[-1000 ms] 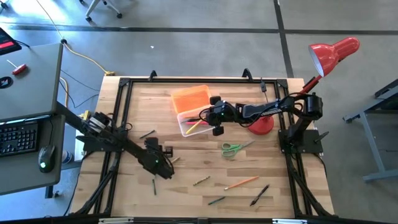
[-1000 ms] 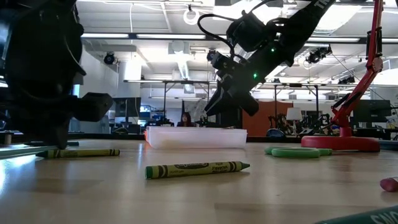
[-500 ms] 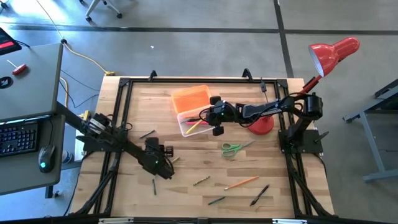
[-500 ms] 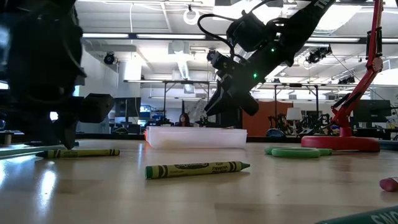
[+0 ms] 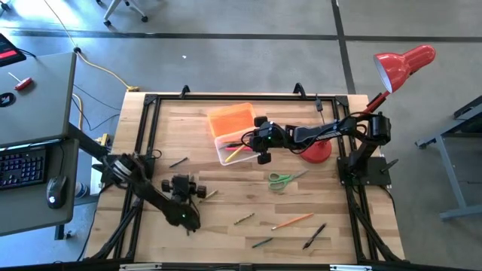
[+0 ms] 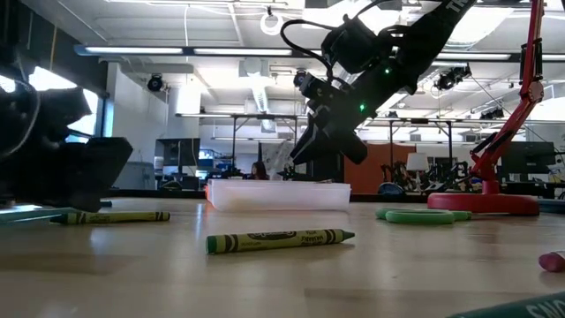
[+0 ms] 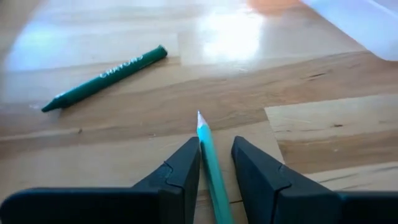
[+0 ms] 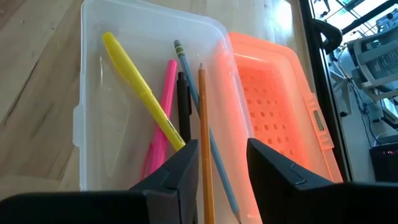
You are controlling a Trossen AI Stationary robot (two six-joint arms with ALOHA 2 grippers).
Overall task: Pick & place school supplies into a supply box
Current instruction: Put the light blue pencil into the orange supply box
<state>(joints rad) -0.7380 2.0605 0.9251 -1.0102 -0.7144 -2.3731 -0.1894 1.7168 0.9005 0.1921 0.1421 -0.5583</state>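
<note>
Now left pincer (image 7: 216, 163) w/ teal pencil (image 7: 210, 158), table (image 7: 323, 137)

box (image 5: 230, 147) on table (image 5: 331, 226), lid (image 5: 232, 120) behind | lamp (image 5: 316, 150) right of box | scissors (image 5: 281, 180) before lamp

Supply box (image 5: 230, 147) top blocked by right end effector (image 5: 260, 141); lamp base (image 5: 316, 153) prob. close.

green crayon (image 7: 106, 78), wrapper reads "CRAYONS"
</note>
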